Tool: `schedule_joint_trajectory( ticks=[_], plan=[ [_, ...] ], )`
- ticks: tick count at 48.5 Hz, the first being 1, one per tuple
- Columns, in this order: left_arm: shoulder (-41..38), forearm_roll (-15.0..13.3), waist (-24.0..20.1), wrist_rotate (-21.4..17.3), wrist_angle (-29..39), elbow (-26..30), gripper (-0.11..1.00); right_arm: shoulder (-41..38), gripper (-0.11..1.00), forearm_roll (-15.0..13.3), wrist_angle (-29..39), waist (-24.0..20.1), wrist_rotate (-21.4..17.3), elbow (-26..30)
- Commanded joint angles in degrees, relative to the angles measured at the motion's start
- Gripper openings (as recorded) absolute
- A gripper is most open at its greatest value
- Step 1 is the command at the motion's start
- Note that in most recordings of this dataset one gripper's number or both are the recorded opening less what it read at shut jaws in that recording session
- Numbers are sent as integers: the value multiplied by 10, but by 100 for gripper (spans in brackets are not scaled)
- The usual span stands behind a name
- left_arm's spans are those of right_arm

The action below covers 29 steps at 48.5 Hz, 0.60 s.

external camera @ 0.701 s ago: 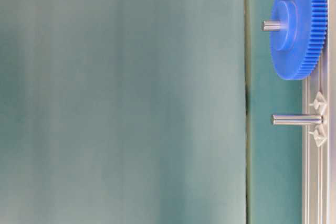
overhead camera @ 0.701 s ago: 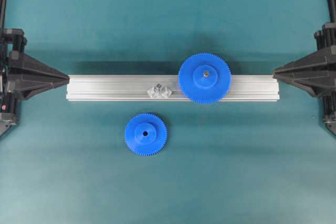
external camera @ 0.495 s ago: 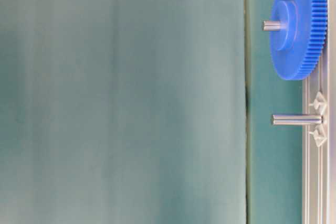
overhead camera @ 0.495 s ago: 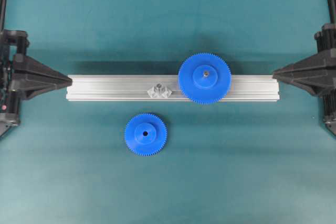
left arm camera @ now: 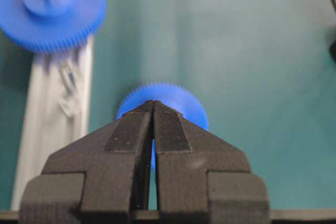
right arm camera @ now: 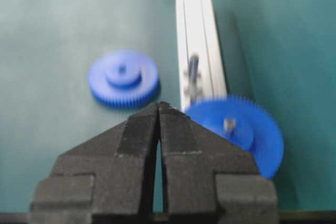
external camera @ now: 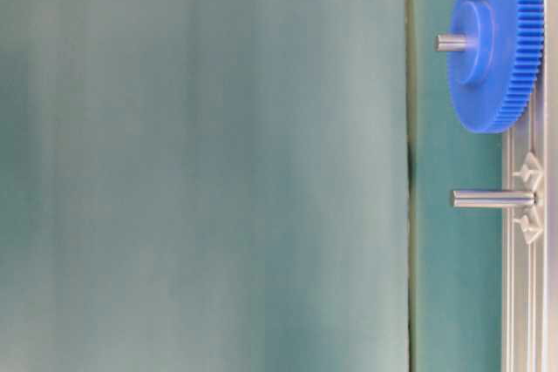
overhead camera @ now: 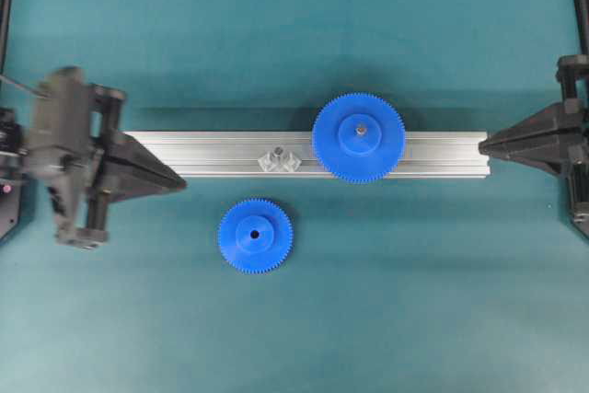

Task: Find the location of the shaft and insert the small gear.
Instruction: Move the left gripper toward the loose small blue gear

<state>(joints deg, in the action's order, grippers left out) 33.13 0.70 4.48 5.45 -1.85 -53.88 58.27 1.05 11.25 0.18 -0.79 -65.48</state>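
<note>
We get even, bright light with soft shadows behind the rail (overhead camera: 304,154). The left gripper (overhead camera: 179,183) looks motion-blurred overhead, both wrist views are soft, and the table-level foreground's a smear.

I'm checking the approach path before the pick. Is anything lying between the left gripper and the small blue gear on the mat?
Nothing visible does. The shut left gripper and the small blue plastic toothed gear have only bare green mat between them; the aluminium rail lies off to one side.

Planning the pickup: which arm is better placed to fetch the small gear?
Left, probably. The left tool, shut, points near the small gear; the right tool, also shut, sits at the rail's far end.
</note>
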Motion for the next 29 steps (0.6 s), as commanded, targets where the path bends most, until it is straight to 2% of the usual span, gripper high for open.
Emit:
schedule_joint_trajectory(
  ticks=[1, 10, 18, 25, 29],
  plan=[
    [-23, 2, 5, 4, 12, 25, -1, -4, 4, 4, 30, 1, -4, 17],
    [-75, 2, 12, 2, 26, 51, -1, -4, 4, 4, 70, 2, -15, 18],
    [-137, 2, 25, 2, 30, 87, -1, -3, 4, 4, 80, 4, -40, 13],
    [-188, 2, 28, 4, 45, 111, -1, -2, 4, 4, 80, 4, -41, 11],
    [-208, 2, 28, 5, 58, 120, 8, 0, 4, 4, 83, 4, -41, 10]
  ],
)
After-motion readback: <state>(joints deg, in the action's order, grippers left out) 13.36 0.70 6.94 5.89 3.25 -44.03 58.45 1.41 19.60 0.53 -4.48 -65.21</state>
